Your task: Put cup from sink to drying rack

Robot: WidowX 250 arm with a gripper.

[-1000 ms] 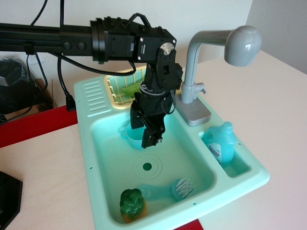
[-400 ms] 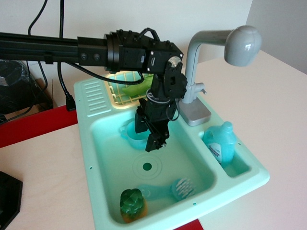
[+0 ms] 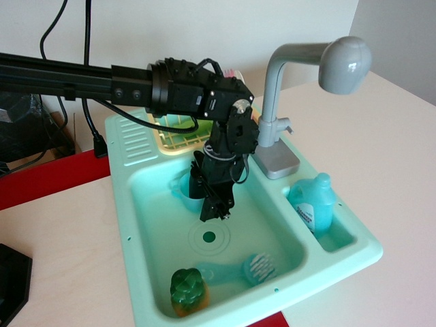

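The light teal-blue cup (image 3: 182, 190) stands in the back left corner of the mint-green sink (image 3: 125, 204); only its left part shows behind my gripper. My gripper (image 3: 208, 201) points down into the basin right at the cup's right side, its fingers apart and holding nothing. I cannot tell whether a finger touches the cup's rim. The pale yellow drying rack (image 3: 170, 135) sits just behind the basin, partly hidden by my arm.
A grey faucet (image 3: 286, 75) rises at the back right of the basin. A blue soap bottle (image 3: 315, 203) stands in the small right compartment. A blue brush (image 3: 251, 267) and a green and orange toy (image 3: 186, 291) lie at the basin's front.
My gripper has come down lower into the basin and a little to the left, closer to the cup. The cup has not moved.
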